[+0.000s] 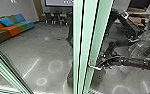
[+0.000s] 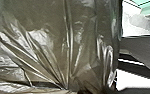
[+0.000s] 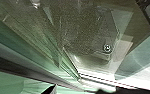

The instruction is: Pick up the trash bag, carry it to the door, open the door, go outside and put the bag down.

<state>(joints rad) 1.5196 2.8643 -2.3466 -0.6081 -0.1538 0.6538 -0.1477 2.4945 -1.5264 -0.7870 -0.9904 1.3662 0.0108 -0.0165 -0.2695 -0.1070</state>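
Note:
In the head view my right arm comes in from the right, and its gripper is at the metal handle on the green-edged glass door. Whether it grips the handle is unclear. Glass and green edges of the door run slantwise through the right wrist view. The shiny brown-grey trash bag looms large in the left wrist view. Its folds draw together at my left gripper, which is shut on the gathered plastic. The bag's lower part is hidden.
A sofa with orange, green and blue cushions stands at the left by the wall. Dark chairs are at the back below a screen. Another green-edged frame slants across the lower left. Grey floor lies between.

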